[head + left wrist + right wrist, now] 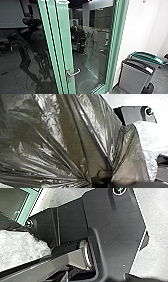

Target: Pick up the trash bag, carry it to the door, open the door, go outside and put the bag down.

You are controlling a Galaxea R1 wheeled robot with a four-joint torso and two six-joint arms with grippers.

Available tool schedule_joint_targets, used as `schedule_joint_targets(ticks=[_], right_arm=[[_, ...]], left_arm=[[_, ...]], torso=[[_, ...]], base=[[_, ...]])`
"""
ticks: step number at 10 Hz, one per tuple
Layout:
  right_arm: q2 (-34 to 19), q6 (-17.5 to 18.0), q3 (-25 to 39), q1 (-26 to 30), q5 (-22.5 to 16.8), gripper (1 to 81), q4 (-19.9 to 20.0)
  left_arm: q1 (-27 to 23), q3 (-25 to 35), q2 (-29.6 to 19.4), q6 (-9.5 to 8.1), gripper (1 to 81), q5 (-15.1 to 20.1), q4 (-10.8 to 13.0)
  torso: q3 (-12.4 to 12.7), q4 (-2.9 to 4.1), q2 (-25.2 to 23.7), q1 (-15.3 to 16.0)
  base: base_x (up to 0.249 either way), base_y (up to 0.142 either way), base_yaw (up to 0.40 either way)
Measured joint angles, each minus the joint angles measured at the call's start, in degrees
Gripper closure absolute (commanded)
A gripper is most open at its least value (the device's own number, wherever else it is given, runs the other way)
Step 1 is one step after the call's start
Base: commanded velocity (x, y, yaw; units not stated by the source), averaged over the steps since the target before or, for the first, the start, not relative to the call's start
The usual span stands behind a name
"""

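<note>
Left wrist view first. My left gripper (pixel 100 180) is pinching the trash bag (pixel 72 126); long folds run in to the grip and gather tight there. The bag is dark, thin and shiny, stretched in creases, spread broadly before the wrist camera. Near one pleat of it, crumpled white plastic (pixel 146 136). I can't tell whether that belongs to the same bag.

Right wrist view. State of my right gripper: can't tell. Crumpled white plastic again, beside my own dark base plate. Beyond the plate, pale grey floor (pixel 158 205) and a piece of green frame (pixel 31 200).

Further out, head view. Green door frame (pixel 63 37) rises through the middle of the frame, leaning slightly. Silver lever handle (pixel 75 73) low on it, lower centre, apart from any gripper. Glass right of the handle; through it a person (pixel 78 32), small and dim, upper centre. Left part of the frame: dark glass, murky shapes, too blurred to name.

Lower right: a grey bin (pixel 135 77) with a dark top, upright, and just behind it one with a teal lid (pixel 147 58). White wall (pixel 140 27) fills the space above them.
</note>
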Motion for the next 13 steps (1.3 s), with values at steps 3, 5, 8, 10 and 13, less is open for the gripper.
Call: schedule_joint_targets(ticks=[3,5,8,10,13], right_arm=[[0.00,-0.02,0.00,0.01,0.02,1.0,0.00],[0.02,0.00,0.00,0.00,0.00,1.0,0.00],[0.02,0.00,0.00,0.00,0.00,1.0,0.00],[0.00,0.00,0.00,0.00,0.02,1.0,0.00],[0.13,-0.02,-0.02,0.01,0.02,1.0,-0.02]], left_arm=[[0.00,0.00,0.00,0.02,81.1,0.00,0.00],[0.02,0.00,0.00,0.00,81.1,0.02,0.00],[0.00,0.00,0.02,0.00,81.1,0.00,0.00],[0.00,0.00,0.02,0.00,81.1,0.00,0.00],[0.00,0.00,0.00,0.00,81.1,0.02,0.00]], torso=[[0.00,0.00,0.00,0.00],[0.00,0.00,0.00,0.00],[0.00,0.00,0.00,0.00],[0.00,0.00,0.00,0.00],[0.00,0.00,0.00,-0.02]], base=[[0.162,-0.065,0.000],[0.152,-0.065,0.000],[0.144,-0.064,0.000],[0.132,0.000,0.000],[0.122,0.000,0.000]])
